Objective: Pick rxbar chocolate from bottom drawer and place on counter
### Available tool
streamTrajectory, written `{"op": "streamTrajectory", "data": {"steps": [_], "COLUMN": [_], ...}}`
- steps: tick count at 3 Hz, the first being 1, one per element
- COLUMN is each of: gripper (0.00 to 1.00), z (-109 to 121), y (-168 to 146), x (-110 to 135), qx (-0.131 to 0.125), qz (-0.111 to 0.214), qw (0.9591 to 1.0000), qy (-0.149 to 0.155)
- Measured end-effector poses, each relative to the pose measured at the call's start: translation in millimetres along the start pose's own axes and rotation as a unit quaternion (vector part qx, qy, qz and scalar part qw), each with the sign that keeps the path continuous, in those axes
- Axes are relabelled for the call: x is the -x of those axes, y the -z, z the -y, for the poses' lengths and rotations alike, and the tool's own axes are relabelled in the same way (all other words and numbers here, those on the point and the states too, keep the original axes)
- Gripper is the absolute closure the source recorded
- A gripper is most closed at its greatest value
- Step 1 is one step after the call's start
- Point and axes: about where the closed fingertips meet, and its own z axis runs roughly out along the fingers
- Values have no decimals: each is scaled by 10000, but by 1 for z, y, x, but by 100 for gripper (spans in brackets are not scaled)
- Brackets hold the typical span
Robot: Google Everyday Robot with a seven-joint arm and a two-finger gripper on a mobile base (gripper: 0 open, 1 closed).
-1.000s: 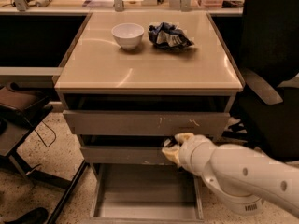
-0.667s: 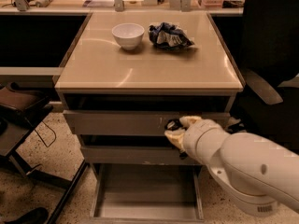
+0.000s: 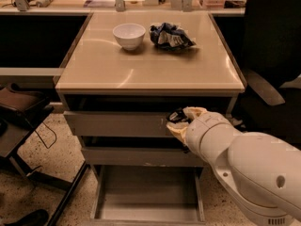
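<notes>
Up from the level of the middle drawer, the gripper (image 3: 181, 122) has climbed and now hangs in front of the scuffed grey top drawer (image 3: 117, 124), at about 5 o'clock from the middle of the counter (image 3: 150, 65). Its cream, rounded fingers (image 3: 194, 111) are clamped on a small flat black snack bar (image 3: 177, 116) with white marks, well above the bottom drawer (image 3: 146, 192), a shallow grey tray pulled open at 6 o'clock. On the smooth, glossy tan counter a round white bowl (image 3: 129, 35) stands at 11 o'clock and a crumpled blue-and-white bag (image 3: 170, 36) at 1 o'clock.
</notes>
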Motion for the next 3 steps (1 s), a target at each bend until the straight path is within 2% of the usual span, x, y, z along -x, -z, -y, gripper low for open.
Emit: {"op": "streamTrajectory", "data": {"steps": [1,2,3], "gripper": [100,100,100], "z": [5,33,70], "y": [-4,-13,-24], "x": [-1,32,92], "qx": [-34,-276,-621], "qz": [-36,93,281], "qw": [10000,9996,9976], "qy": [16,17,-85]}}
